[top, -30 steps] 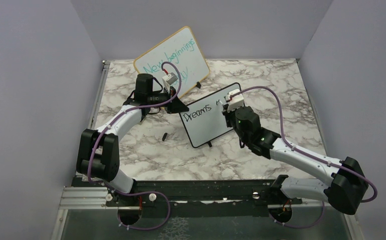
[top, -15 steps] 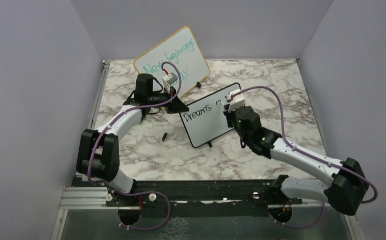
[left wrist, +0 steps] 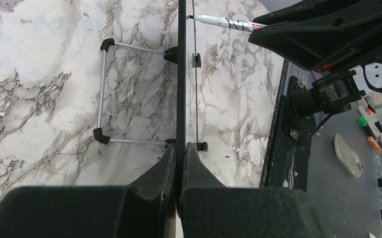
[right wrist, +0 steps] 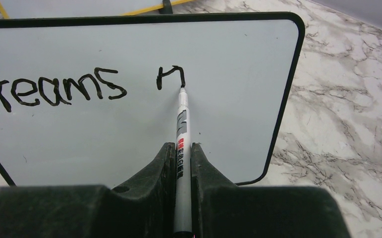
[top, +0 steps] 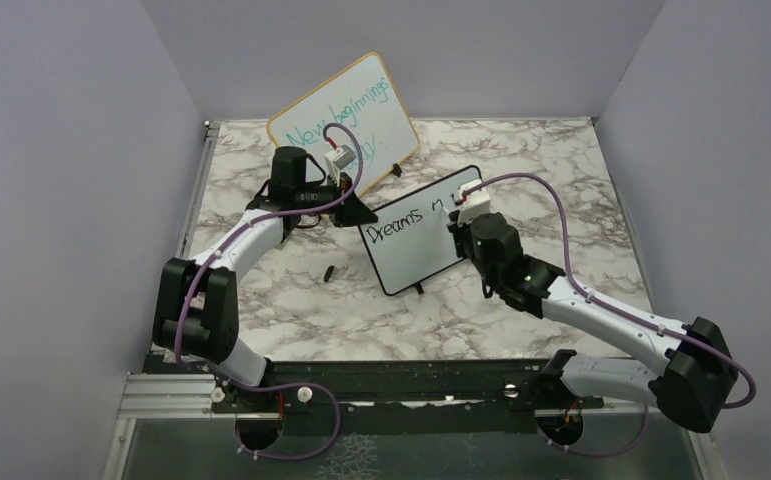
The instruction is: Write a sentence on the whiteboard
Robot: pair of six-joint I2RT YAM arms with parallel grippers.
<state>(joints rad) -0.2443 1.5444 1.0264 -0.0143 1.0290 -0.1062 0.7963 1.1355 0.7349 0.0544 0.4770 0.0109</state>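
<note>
Right pincer (right wrist: 181, 147) is pinching my marker (right wrist: 181, 116), tip on the whiteboard (right wrist: 129, 131); left pincer (left wrist: 181, 148) clamps its edge, sentence (right wrist: 55, 90) reads "Dreams n"

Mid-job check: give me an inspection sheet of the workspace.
Surface: marbled table.
Job's things: whiteboard upright on its stand; sentence reads "Dreams n" so far.
Clutter: small dark item on the table; wood-framed board with teal writing behind.
Grippers: left gripper shut on the whiteboard's edge; right gripper shut on the marker, tip at the "n".
Cables: purple cables along both arms.
Surroundings: plain walls on three sides.
</note>
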